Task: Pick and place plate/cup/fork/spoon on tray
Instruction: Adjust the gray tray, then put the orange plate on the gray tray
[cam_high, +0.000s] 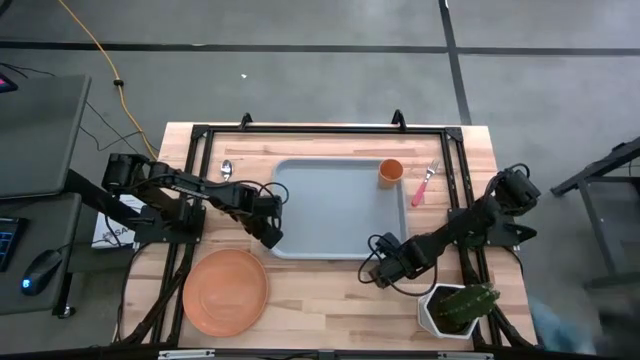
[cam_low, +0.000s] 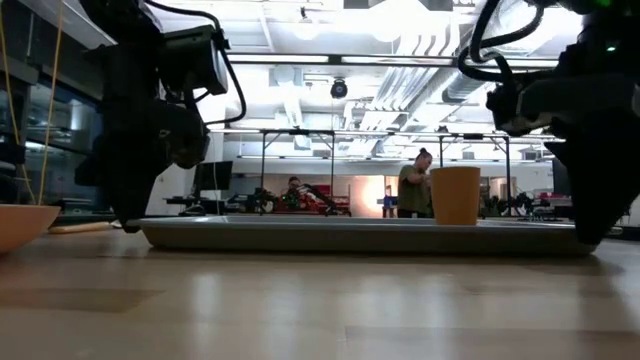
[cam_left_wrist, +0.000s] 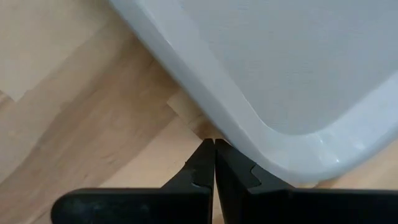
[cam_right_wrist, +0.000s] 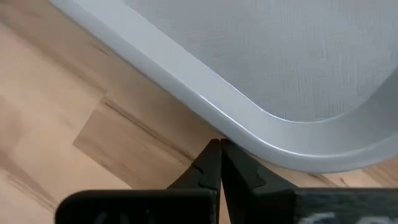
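The grey-blue tray (cam_high: 330, 210) lies flat in the middle of the table. The orange cup (cam_high: 390, 172) stands upright in its far right corner. The pink-handled fork (cam_high: 425, 183) lies on the table right of the tray. The spoon (cam_high: 226, 170) lies left of the tray's far end. The orange plate (cam_high: 226, 290) rests on the table at the near left. My left gripper (cam_high: 270, 238) is shut, at the tray's near left corner. My right gripper (cam_high: 378, 272) is shut, at the tray's near right corner. My left gripper's shut fingertips (cam_left_wrist: 214, 144) point down at the table, right at the outer edge of the tray's rim (cam_left_wrist: 249, 134) beside its corner; I cannot tell whether they touch it. My right gripper's shut fingertips (cam_right_wrist: 219, 144) stand the same way at the rim's outer edge (cam_right_wrist: 249, 127); whether they touch cannot be told.
A white pot with a green plant (cam_high: 455, 308) stands at the near right, close to my right arm. A black frame (cam_high: 320, 130) runs around the table's work area. Bare wood lies between the plate and the pot along the near edge.
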